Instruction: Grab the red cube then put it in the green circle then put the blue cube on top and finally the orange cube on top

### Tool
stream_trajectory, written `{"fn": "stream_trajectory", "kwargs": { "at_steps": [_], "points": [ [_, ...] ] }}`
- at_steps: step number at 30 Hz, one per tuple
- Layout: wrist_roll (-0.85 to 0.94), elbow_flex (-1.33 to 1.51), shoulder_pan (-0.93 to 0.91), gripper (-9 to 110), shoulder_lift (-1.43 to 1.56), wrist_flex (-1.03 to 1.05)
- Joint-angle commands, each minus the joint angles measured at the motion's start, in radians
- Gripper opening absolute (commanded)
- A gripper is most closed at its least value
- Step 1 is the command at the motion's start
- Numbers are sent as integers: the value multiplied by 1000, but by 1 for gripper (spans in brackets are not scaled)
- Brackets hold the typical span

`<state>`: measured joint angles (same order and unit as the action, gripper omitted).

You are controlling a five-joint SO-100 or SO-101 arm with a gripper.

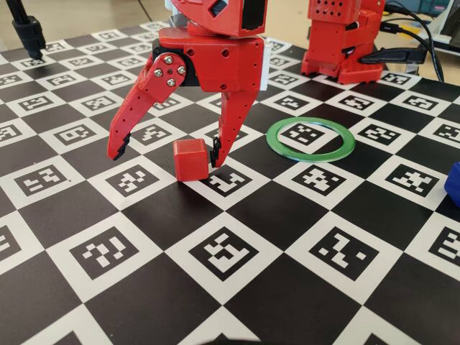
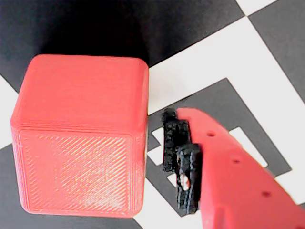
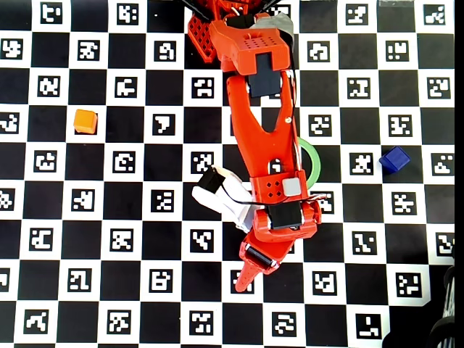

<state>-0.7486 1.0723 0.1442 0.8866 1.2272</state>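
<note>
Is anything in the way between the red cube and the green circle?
Only a gripper finger is. In the fixed view that finger and bare checkered board lie between the red cube and the green circle. The gripper straddles the cube, fingers open.

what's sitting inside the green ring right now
Nothing but a white marker square is inside the green ring in the fixed view. The red cube sits outside it. Overhead, the arm covers most of the ring.
</note>
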Motion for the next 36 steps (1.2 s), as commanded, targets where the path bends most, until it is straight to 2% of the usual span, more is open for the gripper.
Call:
{"fn": "stream_trajectory", "kwargs": {
  "at_steps": [1, 15, 16, 19, 23, 36],
  "points": [
    [-5, -89, 11, 51, 23, 14],
    [-2, -89, 14, 48, 20, 5],
    [5, -86, 14, 44, 21, 2],
    [-2, -72, 8, 22, 31, -11],
    [14, -32, -3, 9, 61, -44],
    [104, 43, -8, 9, 160, -86]
  ]
}}
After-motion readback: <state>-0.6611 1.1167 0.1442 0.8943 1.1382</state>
